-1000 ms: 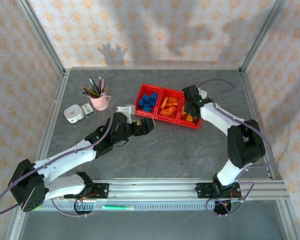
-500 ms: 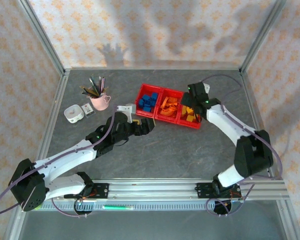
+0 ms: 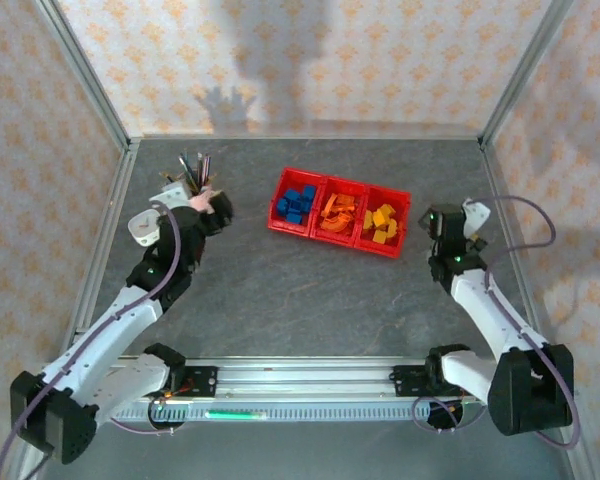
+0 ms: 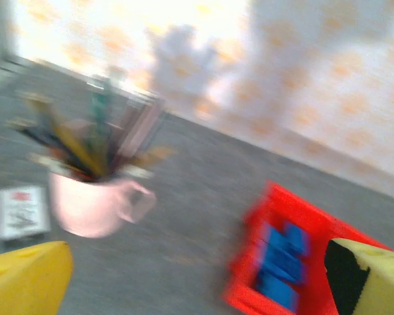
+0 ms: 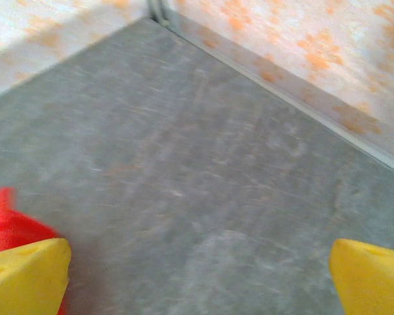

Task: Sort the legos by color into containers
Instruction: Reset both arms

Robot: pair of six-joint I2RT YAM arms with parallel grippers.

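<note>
The containers [image 3: 316, 228] are three joined red bins at the table's middle back. Blue legos [image 3: 298, 204] lie in the left bin, orange ones [image 3: 338, 212] in the middle, yellow ones [image 3: 383, 222] in the right. My left gripper [image 3: 216, 210] hovers beside the pink cup, well left of the bins, open and empty. In the blurred left wrist view its yellow fingertips [image 4: 26, 279] frame the blue-filled bin [image 4: 249, 262]. My right gripper [image 3: 448, 222] is to the right of the yellow bin, open over bare table. A red bin corner [image 5: 6, 220] shows beside its left fingertip [image 5: 26, 275].
A pink cup of pens [image 3: 198, 196] and a small white box [image 3: 145, 228] stand at the back left. The cup [image 4: 88, 207] sits close ahead of the left gripper. Metal frame rails and patterned walls enclose the grey table [image 3: 310, 290].
My right gripper opened over the yellow bin and drew back to the right. My left arm swung left from in front of the bins to the pink cup.
</note>
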